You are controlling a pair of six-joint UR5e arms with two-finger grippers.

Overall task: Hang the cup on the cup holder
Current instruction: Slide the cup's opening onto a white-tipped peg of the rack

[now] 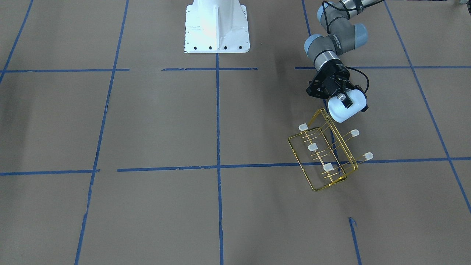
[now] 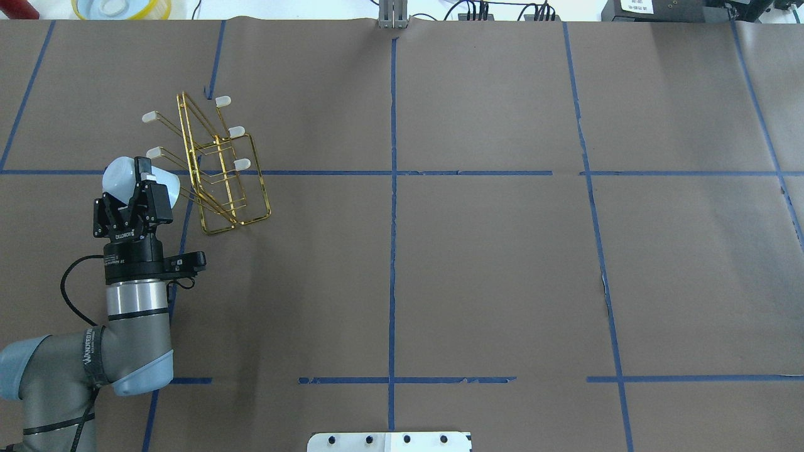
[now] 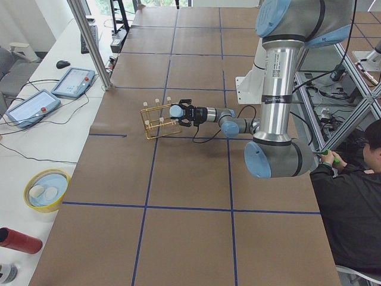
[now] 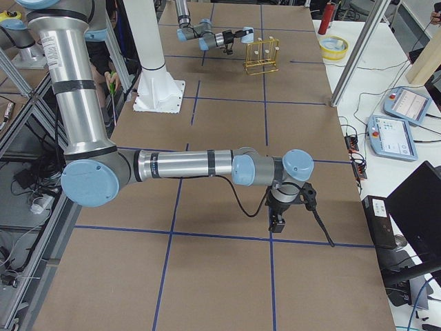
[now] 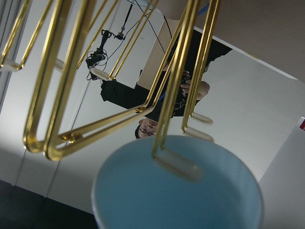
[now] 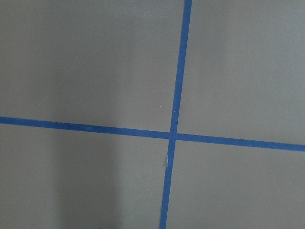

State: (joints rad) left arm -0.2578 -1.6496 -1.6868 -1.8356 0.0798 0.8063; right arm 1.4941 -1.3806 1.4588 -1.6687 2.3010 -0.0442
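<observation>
Right arm reaches out level, tool pointing down over the desk; it is fully open. Left arm extends forward, tool clamped on the cup. The cup lies sideways with a capped prong at its mouth. Rack stands just beyond.

The pale blue cup is tipped sideways, its mouth at one end of the upright gold wire cup holder.
</observation>
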